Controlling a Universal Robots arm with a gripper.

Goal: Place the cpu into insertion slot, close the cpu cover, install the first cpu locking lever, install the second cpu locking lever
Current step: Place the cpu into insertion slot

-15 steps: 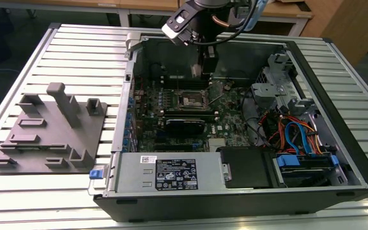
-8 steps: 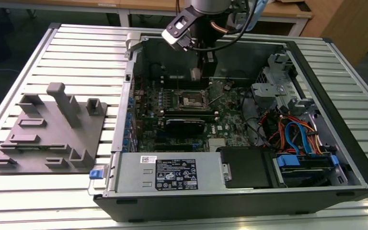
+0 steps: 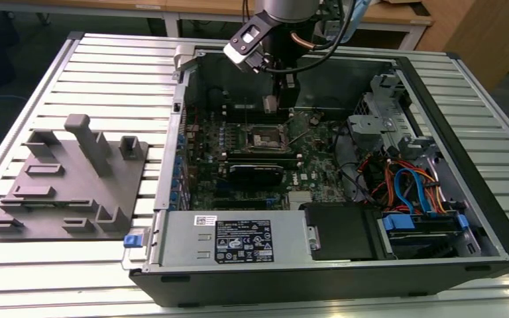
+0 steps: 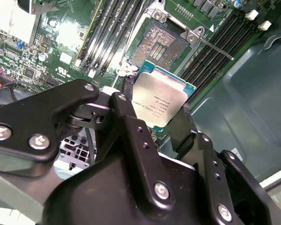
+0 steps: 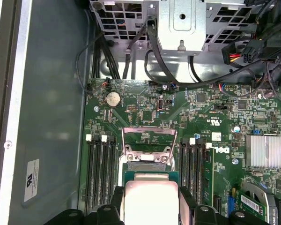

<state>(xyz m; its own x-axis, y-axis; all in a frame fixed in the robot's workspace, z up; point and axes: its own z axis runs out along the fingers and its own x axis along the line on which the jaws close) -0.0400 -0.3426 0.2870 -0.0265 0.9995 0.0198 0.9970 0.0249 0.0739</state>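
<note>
Starting at the exterior view's left, a grey moulded plastic fixture plate (image 3: 69, 192) lies on the slatted aluminium table (image 3: 51, 278). Beside it stands the open black-and-silver computer case (image 3: 325, 281) with its green motherboard (image 3: 318, 179) exposed. Over the far middle of that board my black two-fingered hand (image 3: 273, 105) hangs inside the case, just beyond the square insertion slot (image 3: 268, 138). In both wrist views the hand is clamped on the cpu (image 4: 161, 96), a small flat square chip with a dull silver-grey metal top. It is gripped by two opposite edges and held above the board, near the slot but not in it. The slot lies bare, the thin silvery metal frame of the cpu cover (image 5: 149, 128) stands swung up, and a thin steel locking lever (image 4: 215, 48) juts free to one side. By my reckoning no step is finished: seating, cover and both levers all remain. Toward the exterior view's right are the bundled blue and orange cables (image 3: 409, 185).
</note>
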